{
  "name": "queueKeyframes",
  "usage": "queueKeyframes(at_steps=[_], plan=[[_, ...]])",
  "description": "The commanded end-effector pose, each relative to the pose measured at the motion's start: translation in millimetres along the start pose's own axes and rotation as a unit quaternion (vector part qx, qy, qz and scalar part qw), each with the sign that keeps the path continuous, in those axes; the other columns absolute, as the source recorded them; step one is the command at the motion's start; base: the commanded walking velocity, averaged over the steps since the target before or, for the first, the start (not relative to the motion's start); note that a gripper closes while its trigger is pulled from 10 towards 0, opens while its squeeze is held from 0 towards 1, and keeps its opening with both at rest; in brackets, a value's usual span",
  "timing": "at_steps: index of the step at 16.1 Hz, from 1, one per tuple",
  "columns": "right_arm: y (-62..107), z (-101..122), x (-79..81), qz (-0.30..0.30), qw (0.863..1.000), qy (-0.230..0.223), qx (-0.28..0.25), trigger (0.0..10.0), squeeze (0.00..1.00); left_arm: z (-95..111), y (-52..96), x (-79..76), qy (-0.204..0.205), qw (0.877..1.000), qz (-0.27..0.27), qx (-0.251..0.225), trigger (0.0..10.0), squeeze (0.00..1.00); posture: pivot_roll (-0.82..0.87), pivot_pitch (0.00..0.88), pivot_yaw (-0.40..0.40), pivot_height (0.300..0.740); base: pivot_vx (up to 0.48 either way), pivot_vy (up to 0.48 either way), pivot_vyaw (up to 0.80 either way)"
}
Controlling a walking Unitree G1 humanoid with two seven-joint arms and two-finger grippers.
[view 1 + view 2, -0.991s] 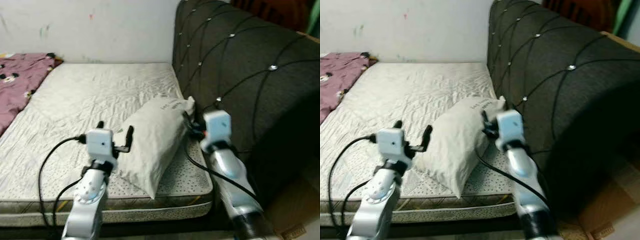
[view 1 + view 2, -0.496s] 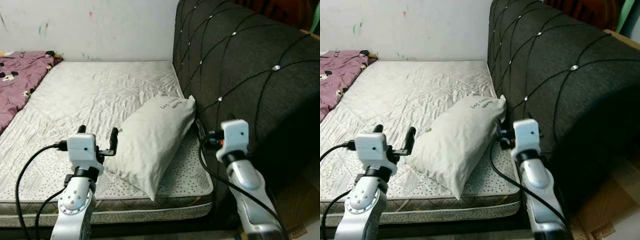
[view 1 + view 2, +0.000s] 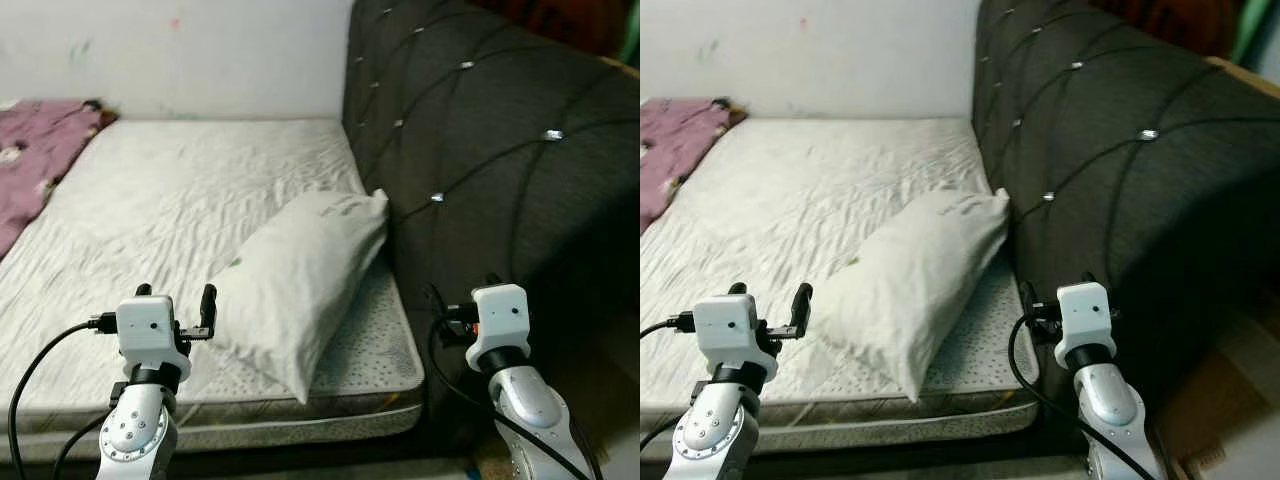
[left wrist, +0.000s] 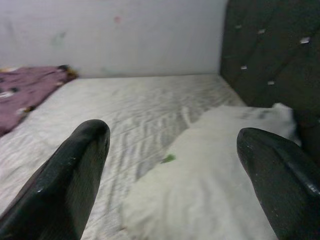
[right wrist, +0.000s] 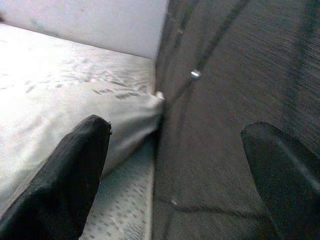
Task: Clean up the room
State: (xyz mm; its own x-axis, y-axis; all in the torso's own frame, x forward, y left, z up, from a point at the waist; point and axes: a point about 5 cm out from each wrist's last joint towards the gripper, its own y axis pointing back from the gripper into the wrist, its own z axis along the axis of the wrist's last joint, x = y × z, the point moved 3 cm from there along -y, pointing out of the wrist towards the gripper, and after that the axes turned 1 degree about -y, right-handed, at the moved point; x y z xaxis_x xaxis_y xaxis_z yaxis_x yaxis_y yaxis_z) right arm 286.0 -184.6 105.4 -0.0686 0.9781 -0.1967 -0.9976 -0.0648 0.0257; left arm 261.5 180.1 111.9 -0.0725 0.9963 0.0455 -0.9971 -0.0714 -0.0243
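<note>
On the bed (image 3: 180, 190), a white pillow (image 3: 300, 275) lies slanted, with one short end up by the dark headboard (image 3: 500, 160) and the other end down near the front edge of the mattress. Its long side runs from the headboard toward the robot's left. The left tool (image 3: 175, 300) is just beside the pillow's low end, with its two fingers spread wide and holding nothing. The right tool (image 3: 440, 305) is off to the pillow's other side, by the headboard, also spread wide and empty. I think the left arm is nearer. A purple blanket (image 3: 40, 150) lies far across the bed.
</note>
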Motion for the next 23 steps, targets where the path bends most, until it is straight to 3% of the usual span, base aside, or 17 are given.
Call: queueKeyframes(at_steps=[1,6,9,12,14,21,23], plan=[[4.4,0,-7.7,-0.012,1.0,-0.001,0.0,10.0,0.0,1,-5.0,-8.9,0.003,1.0,-0.011,-0.004,10.0,0.0,-0.05,0.0,0.004,0.74,0.0,0.0,0.0],[5.9,5,-12.5,-0.034,0.999,0.005,-0.01,10.0,0.0,13,-18.6,-14.3,-0.003,0.999,-0.025,-0.027,10.0,0.0,-0.08,0.0,0.032,0.74,0.0,0.0,0.0],[0.1,19,-4.8,-0.031,0.999,0.001,-0.029,10.0,0.0,20,-24.2,-11.9,-0.008,0.999,-0.026,-0.036,10.0,0.0,-0.07,0.0,0.041,0.74,0.0,0.0,0.0],[6.7,14,1.6,-0.023,0.999,-0.008,-0.022,10.0,0.0,18,-11.7,-0.4,-0.007,0.999,-0.021,-0.026,10.0,0.0,-0.04,0.0,0.049,0.74,0.0,0.0,0.0],[15.2,2,4.1,-0.017,1.0,-0.01,-0.001,10.0,0.0,6,0.7,5.7,-0.013,1.0,-0.01,-0.003,10.0,0.0,-0.03,0.0,0.044,0.74,0.0,0.0,0.0],[19.1,1,8.7,0.049,0.999,-0.006,0.007,10.0,0.0,4,6.4,3.5,-0.008,1.0,-0.007,0.002,10.0,0.0,-0.03,0.0,0.02,0.74,0.0,0.0,0.0],[17.3,6,17.9,0.076,0.997,-0.015,0.001,10.0,0.0,4,6.9,4.0,-0.008,1.0,-0.005,0.002,10.0,0.0,-0.03,0.0,0.02,0.74,0.0,0.0,0.0]])
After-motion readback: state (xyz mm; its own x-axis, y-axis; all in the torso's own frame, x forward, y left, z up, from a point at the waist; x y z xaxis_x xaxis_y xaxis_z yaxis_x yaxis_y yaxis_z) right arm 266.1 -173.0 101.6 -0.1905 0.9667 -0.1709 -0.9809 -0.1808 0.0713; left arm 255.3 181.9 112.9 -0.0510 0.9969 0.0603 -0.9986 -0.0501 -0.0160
